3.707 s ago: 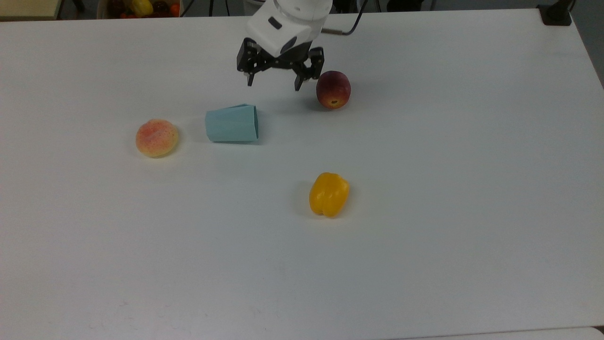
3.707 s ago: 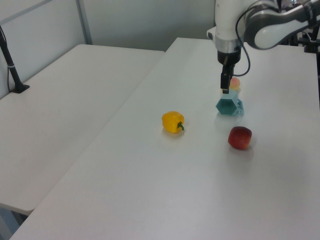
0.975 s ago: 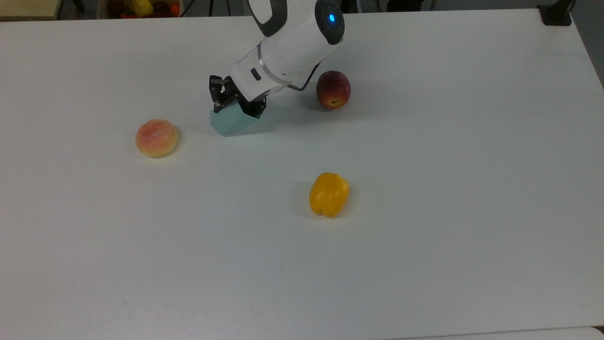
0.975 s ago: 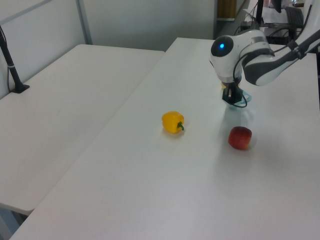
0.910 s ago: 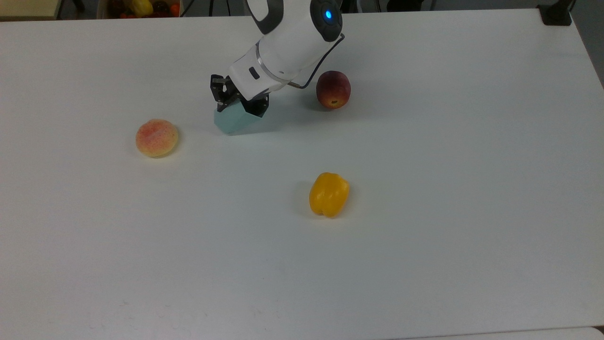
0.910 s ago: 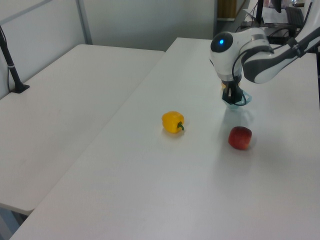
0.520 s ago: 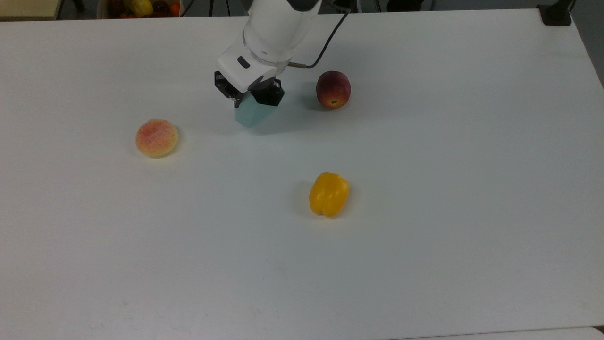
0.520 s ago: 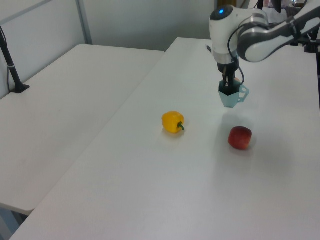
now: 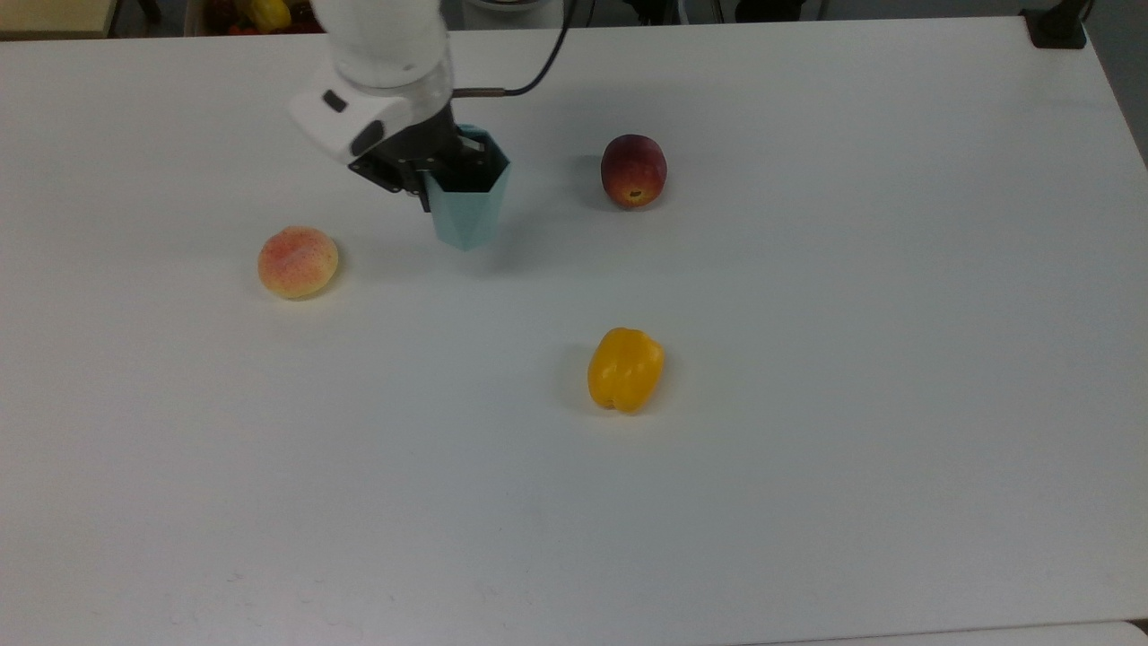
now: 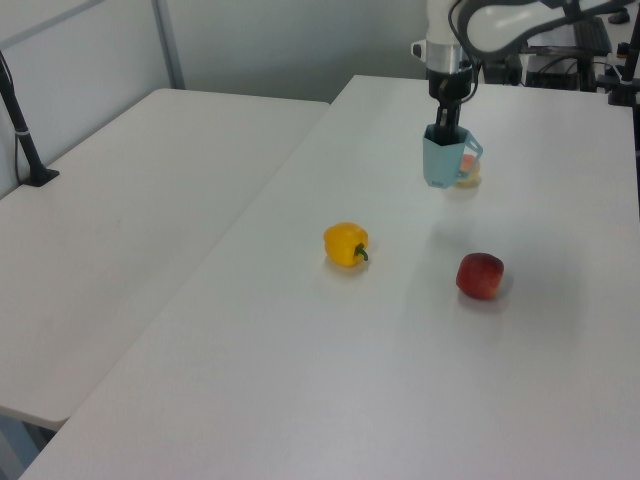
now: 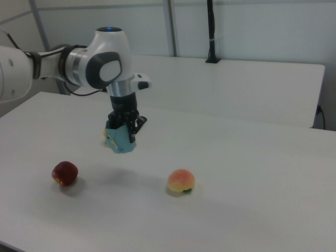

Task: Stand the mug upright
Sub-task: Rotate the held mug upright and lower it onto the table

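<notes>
Hanging rim-up from the gripper (image 9: 446, 176), whose fingers clamp its rim, the mug (image 9: 466, 205) is lifted off the white table (image 9: 807, 404). Broad bare tabletop lies around it; speckled peach (image 9: 298, 261) and red peach (image 9: 633, 170) nearest, yellow pepper farther.
</notes>
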Available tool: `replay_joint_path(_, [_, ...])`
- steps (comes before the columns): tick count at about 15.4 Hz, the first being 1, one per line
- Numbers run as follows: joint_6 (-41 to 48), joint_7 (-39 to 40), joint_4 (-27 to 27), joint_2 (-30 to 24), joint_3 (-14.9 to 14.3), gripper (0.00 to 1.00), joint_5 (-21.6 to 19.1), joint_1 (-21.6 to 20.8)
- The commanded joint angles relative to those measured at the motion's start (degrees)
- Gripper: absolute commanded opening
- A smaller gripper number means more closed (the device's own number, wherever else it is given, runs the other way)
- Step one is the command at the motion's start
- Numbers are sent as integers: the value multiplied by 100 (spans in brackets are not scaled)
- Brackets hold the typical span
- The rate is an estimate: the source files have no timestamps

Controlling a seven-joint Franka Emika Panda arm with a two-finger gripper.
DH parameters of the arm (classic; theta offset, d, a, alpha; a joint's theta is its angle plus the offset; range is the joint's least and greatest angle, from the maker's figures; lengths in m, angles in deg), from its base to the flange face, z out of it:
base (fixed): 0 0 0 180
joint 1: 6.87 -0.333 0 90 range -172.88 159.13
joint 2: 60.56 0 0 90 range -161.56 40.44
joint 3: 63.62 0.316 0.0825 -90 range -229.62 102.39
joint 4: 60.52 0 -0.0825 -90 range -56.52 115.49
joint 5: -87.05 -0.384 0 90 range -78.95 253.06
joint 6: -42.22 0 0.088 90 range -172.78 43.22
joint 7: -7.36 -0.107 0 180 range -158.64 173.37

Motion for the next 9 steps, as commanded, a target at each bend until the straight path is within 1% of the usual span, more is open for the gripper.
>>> replay_joint_path(1, [629, 803, -456, 264, -250, 0, -407, 182])
replay_joint_path(3, [684, 1392, -448, 281, -294, 0, -503, 279])
replay_joint_path(4, [649, 1482, -448, 307, -338, 0, -539, 306])
replay_joint_path(9, [201, 1492, -518, 711, -356, 0, -556, 403])
